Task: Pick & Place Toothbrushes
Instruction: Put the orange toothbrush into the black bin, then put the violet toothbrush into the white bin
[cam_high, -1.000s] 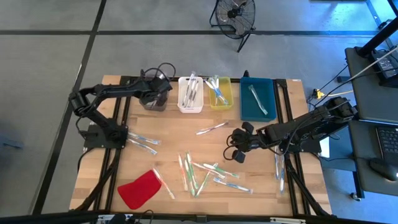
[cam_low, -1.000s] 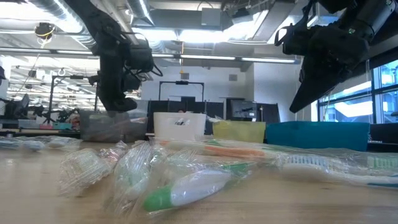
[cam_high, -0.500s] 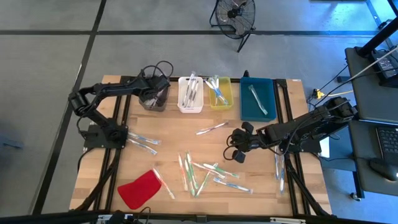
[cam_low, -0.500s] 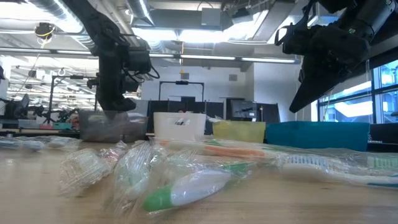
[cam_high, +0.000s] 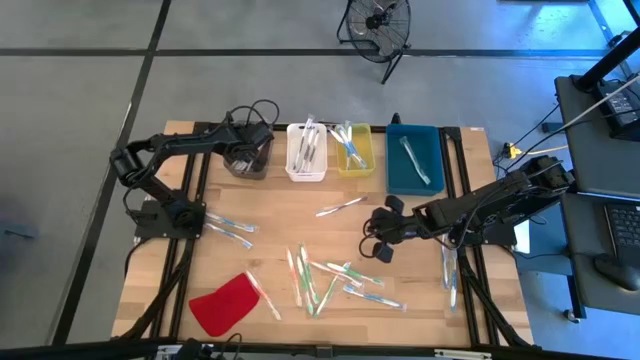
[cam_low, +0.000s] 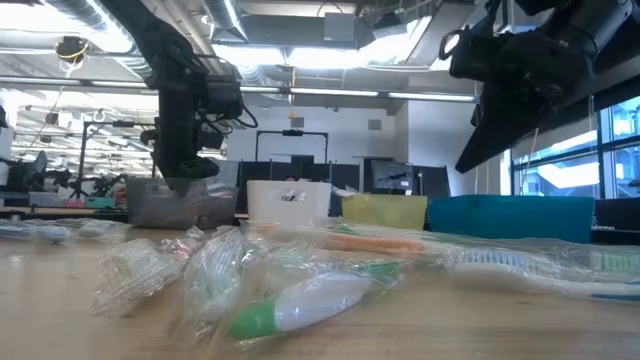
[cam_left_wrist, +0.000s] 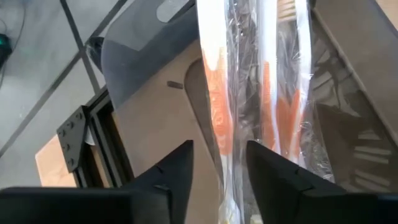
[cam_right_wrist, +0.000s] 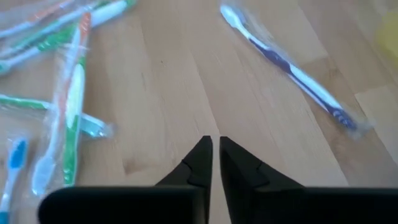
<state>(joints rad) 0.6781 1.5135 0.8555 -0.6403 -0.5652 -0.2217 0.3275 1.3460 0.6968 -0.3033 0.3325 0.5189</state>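
Pale wood forms the slatted table top (cam_high: 270, 225) I am working over. From above I see four bins along its far edge: a smoky grey translucent bin (cam_high: 247, 158), a white slotted bin (cam_high: 306, 153), a yellow translucent bin (cam_high: 353, 148) and a teal rectangular bin (cam_high: 414, 158). A flat red cloth-like piece (cam_high: 224, 303) lies near the front left corner.

The left gripper (cam_high: 243, 152) hangs over the grey bin. Only its wrist view shows the detail: the fingers (cam_left_wrist: 171, 177) stand apart, gripping nothing, with three wrapped orange-and-white toothbrushes (cam_left_wrist: 255, 106) lying in the bin, one of them running down between the fingers.

The right gripper (cam_high: 381, 232) hovers above mid-table. Its wrist view shows the tips (cam_right_wrist: 200, 163) nearly together with a thin gap, empty, above bare wood between a blue-and-white wrapped toothbrush (cam_right_wrist: 289, 71) and a loose cluster of green and blue wrapped toothbrushes (cam_high: 335, 278).

The low view adds only crinkled wrappers in the foreground, one with a green-and-white brush (cam_low: 300, 305).
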